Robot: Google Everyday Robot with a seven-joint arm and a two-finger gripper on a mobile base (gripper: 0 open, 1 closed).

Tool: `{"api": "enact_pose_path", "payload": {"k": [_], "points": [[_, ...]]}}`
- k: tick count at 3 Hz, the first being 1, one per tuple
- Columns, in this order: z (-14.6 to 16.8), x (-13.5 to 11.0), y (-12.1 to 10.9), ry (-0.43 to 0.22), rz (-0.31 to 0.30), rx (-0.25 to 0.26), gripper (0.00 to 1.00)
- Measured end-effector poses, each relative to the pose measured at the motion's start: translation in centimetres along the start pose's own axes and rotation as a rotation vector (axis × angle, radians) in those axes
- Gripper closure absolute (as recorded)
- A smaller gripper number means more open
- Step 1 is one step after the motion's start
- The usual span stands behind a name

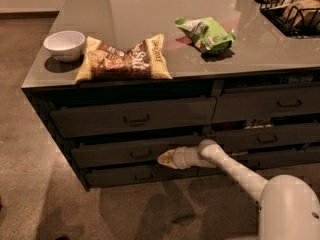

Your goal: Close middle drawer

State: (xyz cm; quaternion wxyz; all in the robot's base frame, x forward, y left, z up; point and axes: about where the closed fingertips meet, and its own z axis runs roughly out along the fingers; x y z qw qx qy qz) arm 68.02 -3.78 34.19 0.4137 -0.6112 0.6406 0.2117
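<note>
The middle drawer [115,153] is the wide, shallow dark grey front with a small bar handle [140,154], in the left column of the cabinet. It sits nearly flush with the fronts above and below. My gripper [162,159] is at the end of the white arm, low in the middle of the view. Its tip rests against the right part of the drawer front, just right of the handle.
On the countertop [150,14] lie a white bowl [64,44], a brown chip bag [122,59] and a green bag [207,34]. A black wire basket [292,9] stands at the back right. A right-column drawer [260,129] is slightly ajar. Concrete floor lies in front.
</note>
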Motion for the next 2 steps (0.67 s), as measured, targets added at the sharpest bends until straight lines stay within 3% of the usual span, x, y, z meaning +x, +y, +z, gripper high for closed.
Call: {"api": "enact_pose_path", "payload": {"k": [1,2], "points": [[-0.8,0.0,0.9,0.001,0.0,-0.011,1.0],[-3.5,-0.3,4.6,0.004,0.028,-0.069,1.0]]}}
